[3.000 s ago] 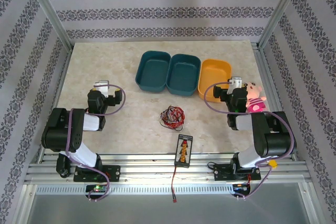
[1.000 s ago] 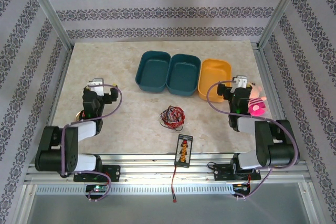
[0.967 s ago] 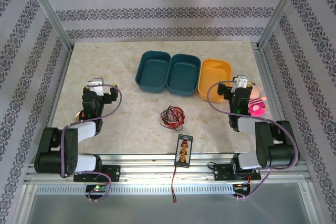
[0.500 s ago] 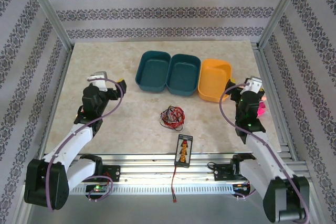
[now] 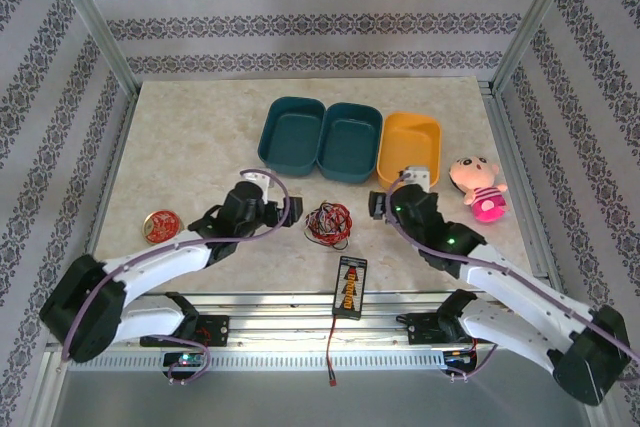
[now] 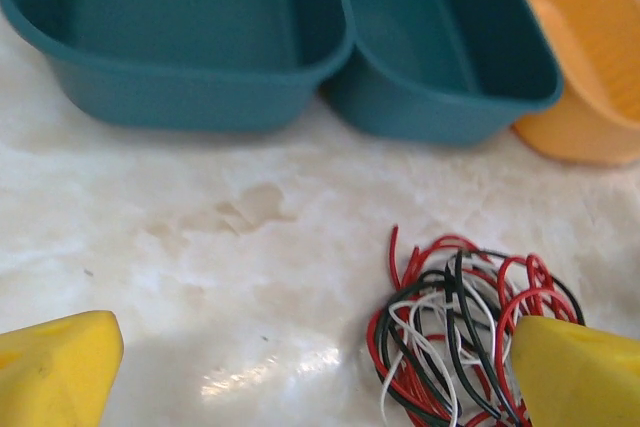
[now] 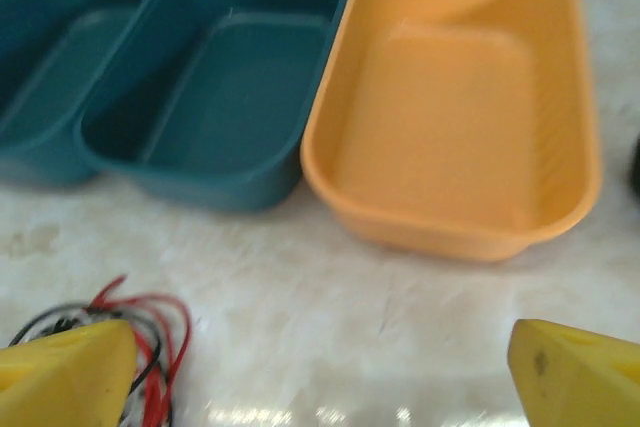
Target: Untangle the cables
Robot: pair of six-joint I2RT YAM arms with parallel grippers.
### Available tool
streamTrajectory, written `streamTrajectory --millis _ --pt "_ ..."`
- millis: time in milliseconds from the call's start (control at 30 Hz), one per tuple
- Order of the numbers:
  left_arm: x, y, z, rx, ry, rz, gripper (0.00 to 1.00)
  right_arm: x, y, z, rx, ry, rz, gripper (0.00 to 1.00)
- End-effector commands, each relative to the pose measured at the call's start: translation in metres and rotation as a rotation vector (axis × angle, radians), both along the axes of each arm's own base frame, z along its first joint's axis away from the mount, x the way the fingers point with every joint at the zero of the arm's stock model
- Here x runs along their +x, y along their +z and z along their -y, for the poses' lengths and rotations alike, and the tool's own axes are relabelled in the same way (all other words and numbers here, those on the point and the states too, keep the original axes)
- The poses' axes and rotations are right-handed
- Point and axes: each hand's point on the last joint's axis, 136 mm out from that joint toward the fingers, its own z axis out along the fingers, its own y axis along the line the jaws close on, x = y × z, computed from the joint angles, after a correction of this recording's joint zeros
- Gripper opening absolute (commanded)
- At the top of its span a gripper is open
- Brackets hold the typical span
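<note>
Left fingers (image 6: 60,367) and right fingers (image 7: 60,372) stand spread, empty, flanking the tangled cables (image 5: 328,222) on the surface (image 5: 200,127); close up I see white strands (image 6: 422,313), overhead a pink doll (image 5: 478,187).

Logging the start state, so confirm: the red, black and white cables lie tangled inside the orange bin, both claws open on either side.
Wrong on one point: the cables lie tangled on the table, outside the orange bin; the top external view shows this. The left claw and right claw are open on either side.
</note>
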Motion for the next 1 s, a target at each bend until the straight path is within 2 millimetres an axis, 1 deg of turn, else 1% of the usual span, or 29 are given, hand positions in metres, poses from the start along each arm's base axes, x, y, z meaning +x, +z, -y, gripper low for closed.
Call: streamTrajectory --millis 0,67,200,233,300,367,533,633,700,733,767,800,867,967 --pt "0.006 0.002 0.032 -0.054 -0.049 -0.023 0.99 -0.005 -0.006 -0.018 0.075 -0.011 -0.073 0.9" --pt "0.006 -0.006 0.047 -0.045 -0.1 -0.053 0.98 -0.004 -0.011 -0.026 0.093 -0.004 -0.101 0.85" --pt "0.004 -0.015 0.079 -0.055 -0.215 -0.083 0.83 -0.003 -0.017 -0.033 0.127 0.001 -0.132 0.8" --pt "0.004 -0.017 0.084 -0.058 -0.231 -0.087 0.8 -0.004 -0.019 -0.033 0.132 -0.001 -0.137 0.79" --pt "0.003 -0.023 0.092 -0.063 -0.251 -0.104 0.7 -0.004 -0.022 -0.035 0.15 -0.003 -0.146 0.79" --pt "0.003 -0.028 0.097 -0.063 -0.263 -0.118 0.64 -0.005 -0.025 -0.036 0.168 -0.001 -0.158 0.78" --pt "0.004 -0.044 0.099 -0.043 -0.261 -0.152 0.51 -0.006 -0.03 -0.036 0.193 -0.003 -0.181 0.73" --pt "0.007 -0.051 0.1 -0.036 -0.252 -0.163 0.45 -0.007 -0.034 -0.039 0.217 0.009 -0.193 0.65" --pt "0.008 -0.054 0.102 -0.042 -0.249 -0.171 0.35 -0.007 -0.038 -0.044 0.24 0.021 -0.206 0.6" --pt "0.009 -0.054 0.103 -0.047 -0.246 -0.171 0.28 -0.007 -0.039 -0.047 0.25 0.028 -0.213 0.57" --pt "0.009 -0.055 0.103 -0.054 -0.241 -0.172 0.17 -0.007 -0.041 -0.049 0.258 0.033 -0.224 0.55" --pt "0.01 -0.053 0.102 -0.061 -0.23 -0.165 0.1 -0.008 -0.043 -0.053 0.265 0.043 -0.236 0.53" --pt "0.011 -0.048 0.097 -0.075 -0.204 -0.147 0.05 -0.008 -0.047 -0.058 0.275 0.055 -0.26 0.51" --pt "0.012 -0.036 0.085 -0.068 -0.157 -0.106 0.0 -0.009 -0.054 -0.067 0.282 0.076 -0.299 0.48"
